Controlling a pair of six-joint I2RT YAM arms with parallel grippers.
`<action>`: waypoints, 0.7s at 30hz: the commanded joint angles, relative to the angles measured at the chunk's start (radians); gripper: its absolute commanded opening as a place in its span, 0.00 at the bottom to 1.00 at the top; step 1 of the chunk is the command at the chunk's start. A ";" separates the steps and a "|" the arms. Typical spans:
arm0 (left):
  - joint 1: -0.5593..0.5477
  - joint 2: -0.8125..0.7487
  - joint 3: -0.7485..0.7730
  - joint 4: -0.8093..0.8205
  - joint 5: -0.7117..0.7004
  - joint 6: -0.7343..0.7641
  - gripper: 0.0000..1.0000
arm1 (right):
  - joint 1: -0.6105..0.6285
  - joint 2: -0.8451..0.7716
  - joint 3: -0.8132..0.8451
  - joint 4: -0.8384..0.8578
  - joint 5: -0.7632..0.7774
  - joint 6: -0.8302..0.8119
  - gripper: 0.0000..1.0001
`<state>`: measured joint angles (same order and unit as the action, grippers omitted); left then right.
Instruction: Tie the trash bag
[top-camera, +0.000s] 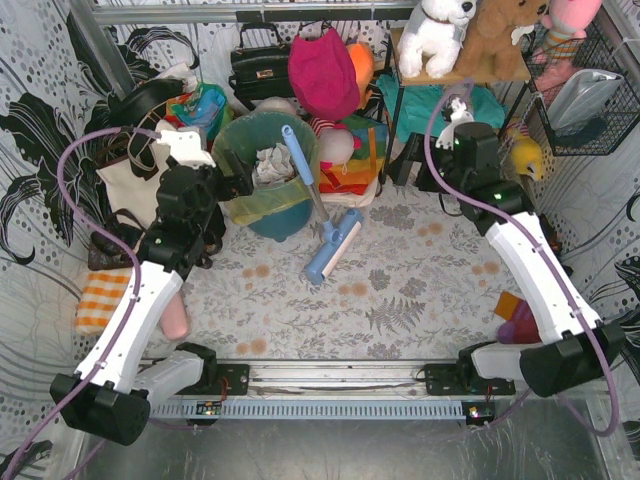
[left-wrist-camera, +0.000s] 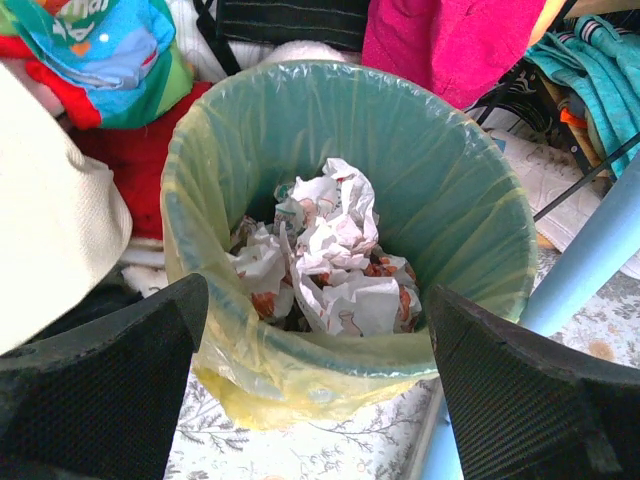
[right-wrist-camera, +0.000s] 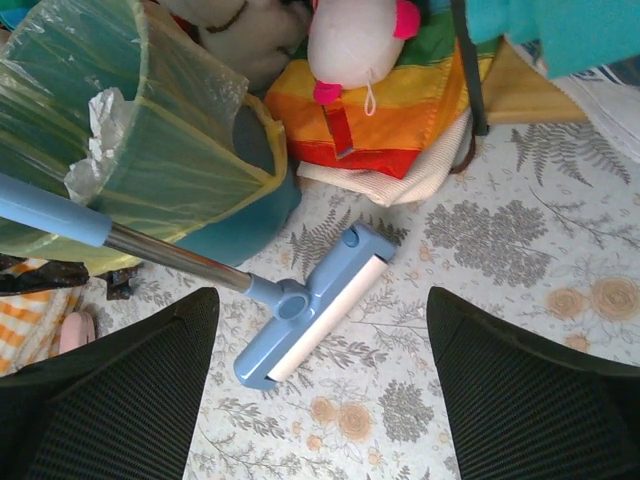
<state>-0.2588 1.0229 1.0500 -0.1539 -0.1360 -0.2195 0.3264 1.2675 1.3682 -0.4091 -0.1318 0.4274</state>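
The trash bag (top-camera: 262, 208) is thin yellow-green plastic lining a teal bin (top-camera: 280, 222), its rim folded over the bin's edge, with crumpled white paper (left-wrist-camera: 325, 255) inside. In the left wrist view the bag's folded rim (left-wrist-camera: 300, 370) hangs just ahead of my left gripper (left-wrist-camera: 318, 300), which is open and straddles the bin's near edge without touching it. My right gripper (right-wrist-camera: 315, 300) is open and empty above the floral tabletop, right of the bin. The bag (right-wrist-camera: 120, 150) shows at that view's upper left.
A blue mop (top-camera: 325, 240) lies with its head (right-wrist-camera: 315, 305) on the table and its handle leaning on the bin. A cream tote bag (top-camera: 130, 175) stands left of the bin. A rainbow cushion (right-wrist-camera: 400, 90) and plush toys crowd the back. An orange checked cloth (top-camera: 100, 300) lies at left.
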 joint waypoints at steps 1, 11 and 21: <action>-0.006 0.035 0.061 0.033 0.003 0.092 0.98 | 0.045 0.077 0.109 -0.020 0.014 0.032 0.83; -0.011 0.028 0.027 0.098 0.067 0.099 0.98 | 0.204 0.177 0.170 0.242 -0.265 -0.134 0.81; -0.011 -0.026 -0.095 0.218 0.129 0.131 0.98 | 0.224 0.206 0.008 0.818 -0.487 -0.259 0.86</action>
<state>-0.2676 1.0237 0.9874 -0.0494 -0.0437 -0.1196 0.5442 1.4303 1.3361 0.1577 -0.5297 0.2367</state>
